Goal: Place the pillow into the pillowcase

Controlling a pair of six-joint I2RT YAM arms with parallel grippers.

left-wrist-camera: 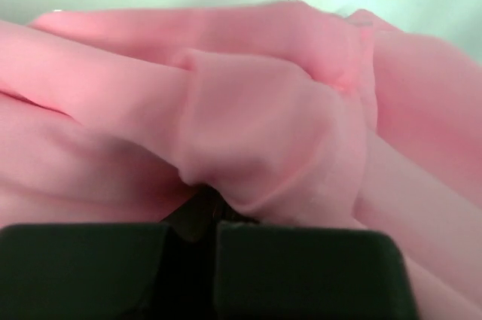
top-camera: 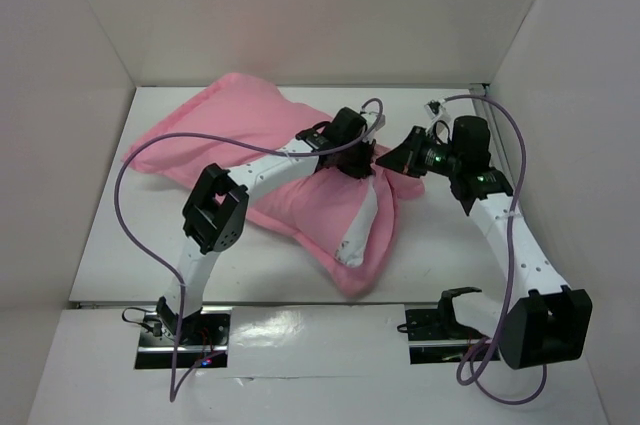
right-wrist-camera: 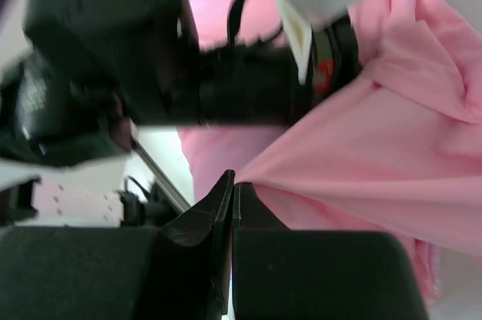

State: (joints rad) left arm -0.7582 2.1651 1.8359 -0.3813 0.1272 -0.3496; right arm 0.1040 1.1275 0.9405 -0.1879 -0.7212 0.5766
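Note:
The pink satin pillowcase (top-camera: 240,125) lies bulging across the middle of the table. A strip of the white pillow (top-camera: 362,225) shows at its open near-right end; the rest of the pillow is hidden inside. My left gripper (top-camera: 357,161) is at the pillowcase's right edge, shut on a bunched fold of pink cloth (left-wrist-camera: 256,109) that drapes over its tips (left-wrist-camera: 203,201). My right gripper (top-camera: 392,157) faces it from the right, close by. Its jaws (right-wrist-camera: 232,184) are shut on the edge of the pillowcase (right-wrist-camera: 361,154), which stretches away taut.
White walls enclose the table (top-camera: 450,235) at the back, left and right. Purple cables (top-camera: 130,215) loop beside both arms. The left arm's wrist (right-wrist-camera: 151,71) fills the upper part of the right wrist view, very close to my right gripper.

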